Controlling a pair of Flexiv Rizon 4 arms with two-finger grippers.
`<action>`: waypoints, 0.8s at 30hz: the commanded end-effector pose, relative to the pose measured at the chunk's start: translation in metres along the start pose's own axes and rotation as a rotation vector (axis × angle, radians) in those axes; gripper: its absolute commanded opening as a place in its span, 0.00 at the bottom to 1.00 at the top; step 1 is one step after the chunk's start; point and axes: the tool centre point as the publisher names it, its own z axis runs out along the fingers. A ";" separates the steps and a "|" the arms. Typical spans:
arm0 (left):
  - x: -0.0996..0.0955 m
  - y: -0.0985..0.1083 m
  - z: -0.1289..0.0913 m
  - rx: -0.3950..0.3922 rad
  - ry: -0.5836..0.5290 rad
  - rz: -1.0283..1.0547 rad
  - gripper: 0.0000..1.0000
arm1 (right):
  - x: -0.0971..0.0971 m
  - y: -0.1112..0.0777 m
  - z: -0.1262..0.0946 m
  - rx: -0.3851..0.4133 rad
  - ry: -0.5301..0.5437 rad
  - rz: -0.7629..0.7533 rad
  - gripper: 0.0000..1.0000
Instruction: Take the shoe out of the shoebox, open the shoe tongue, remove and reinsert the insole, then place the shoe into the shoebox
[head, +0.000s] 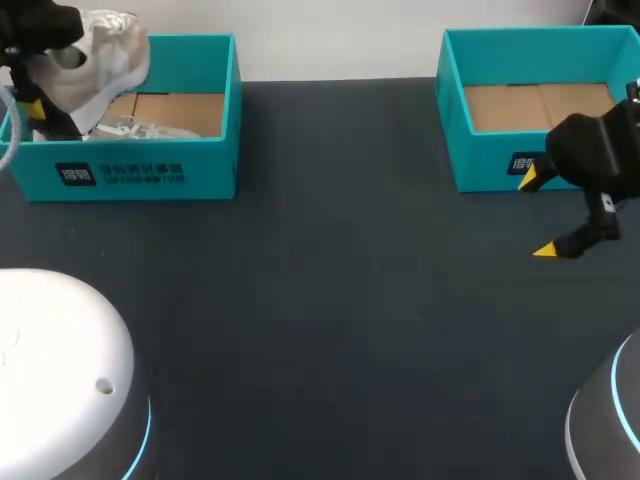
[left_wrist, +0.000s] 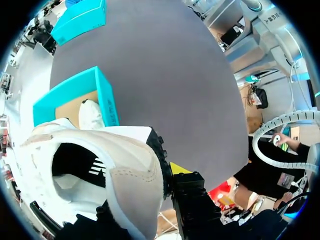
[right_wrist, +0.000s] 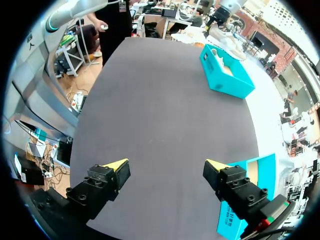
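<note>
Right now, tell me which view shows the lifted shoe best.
The left wrist view: the lifted shoe is close up, its opening plain. The head view shows it small, partly behind the left arm. In the right wrist view it is too distant to tell.

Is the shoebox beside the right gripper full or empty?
Empty: inside the shoebox beside the right gripper, only its bare brown cardboard floor shows, nothing on it.
</note>
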 end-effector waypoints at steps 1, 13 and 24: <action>-0.023 0.027 -0.007 0.019 0.003 -0.017 0.00 | -0.002 0.001 0.002 0.003 0.003 0.000 1.00; -0.083 0.082 -0.006 0.048 -0.038 -0.073 0.00 | -0.002 0.001 0.002 0.003 0.003 0.000 1.00; -0.134 0.112 -0.011 0.001 -0.107 0.152 0.00 | -0.002 0.001 0.002 0.003 0.003 0.000 1.00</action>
